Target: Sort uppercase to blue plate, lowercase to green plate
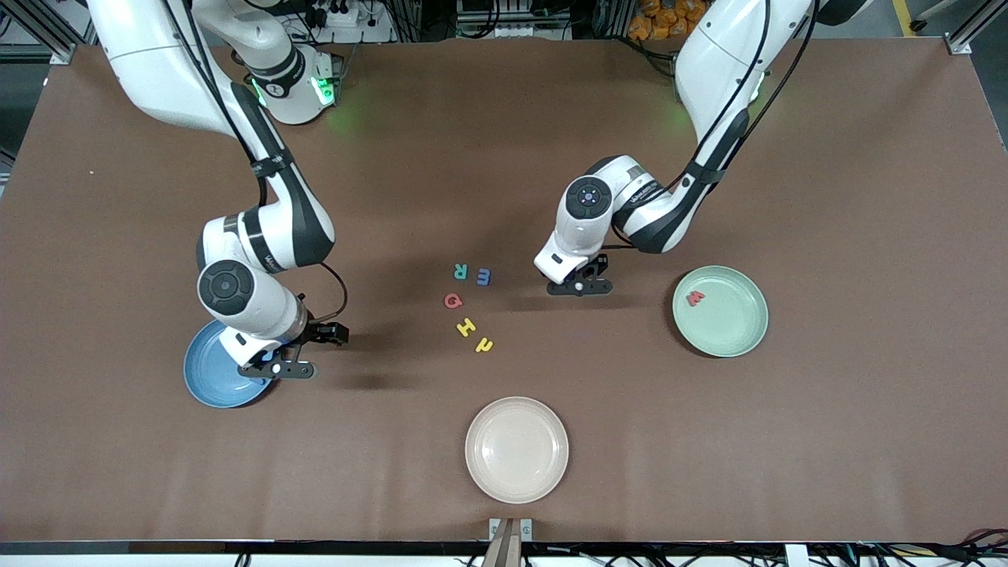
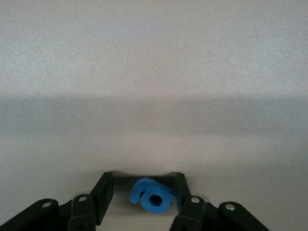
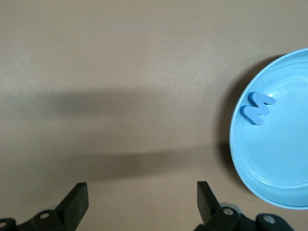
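Left wrist view shows the small flat blue toy lowercase letter a lying on the brown table between the left gripper's fingers. They are half-spread around it: one finger looks to be touching it, the other stands just clear, so nothing is clamped yet.

The letter looks light and thin, probably foam, so it should give a little. A squeeze across its edges, low at the table, seems the best hold.

The pale mint-green round plate, holding a red w, lies near, toward the left arm's end, with nothing between.

Green R, blue m, red Q, yellow H and a yellow h sit toward the right arm's end.

The right gripper waits wide open and empty by the sky-blue round plate, which holds a blue W.
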You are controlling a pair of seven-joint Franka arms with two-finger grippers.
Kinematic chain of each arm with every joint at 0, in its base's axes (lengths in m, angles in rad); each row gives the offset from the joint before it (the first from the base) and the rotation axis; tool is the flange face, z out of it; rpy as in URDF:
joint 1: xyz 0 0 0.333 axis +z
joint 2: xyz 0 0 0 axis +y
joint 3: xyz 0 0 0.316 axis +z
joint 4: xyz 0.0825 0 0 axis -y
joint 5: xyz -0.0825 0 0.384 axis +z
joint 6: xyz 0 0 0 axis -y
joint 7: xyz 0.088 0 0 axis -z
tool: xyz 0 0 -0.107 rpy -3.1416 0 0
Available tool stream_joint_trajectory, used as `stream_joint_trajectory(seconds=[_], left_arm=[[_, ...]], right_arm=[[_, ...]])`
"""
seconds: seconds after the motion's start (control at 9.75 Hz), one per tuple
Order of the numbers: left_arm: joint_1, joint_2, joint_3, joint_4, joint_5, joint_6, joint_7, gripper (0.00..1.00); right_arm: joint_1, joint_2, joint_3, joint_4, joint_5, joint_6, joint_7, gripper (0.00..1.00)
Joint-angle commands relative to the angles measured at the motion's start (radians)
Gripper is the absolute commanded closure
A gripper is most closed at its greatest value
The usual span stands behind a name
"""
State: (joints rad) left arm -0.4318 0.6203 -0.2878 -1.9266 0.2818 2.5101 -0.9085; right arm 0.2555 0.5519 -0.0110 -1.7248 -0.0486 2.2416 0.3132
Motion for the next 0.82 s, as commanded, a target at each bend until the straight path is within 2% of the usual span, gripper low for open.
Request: stream_joint_trajectory(seconds=[0.0,0.51,0.72], left_arm=[[0.007,-0.019,-0.008,-0.017,-0.015,-0.008,-0.015,0.41],[0.007,-0.016,-0.008,-0.012,-0.015,-0.008,-0.013,0.47],[0.007,-0.016,-0.008,-0.012,-0.015,-0.008,-0.013,0.54]], right_arm=[[-0.013,-0.007,0.008,-0.009,-0.014,0.004,0.015,0.00],[-0.001,-0.010,0.011,-0.007,-0.011,-0.007,0.018,0.00],[0.001,-0.013,0.011,-0.009,-0.008,-0.010,0.020,0.00]])
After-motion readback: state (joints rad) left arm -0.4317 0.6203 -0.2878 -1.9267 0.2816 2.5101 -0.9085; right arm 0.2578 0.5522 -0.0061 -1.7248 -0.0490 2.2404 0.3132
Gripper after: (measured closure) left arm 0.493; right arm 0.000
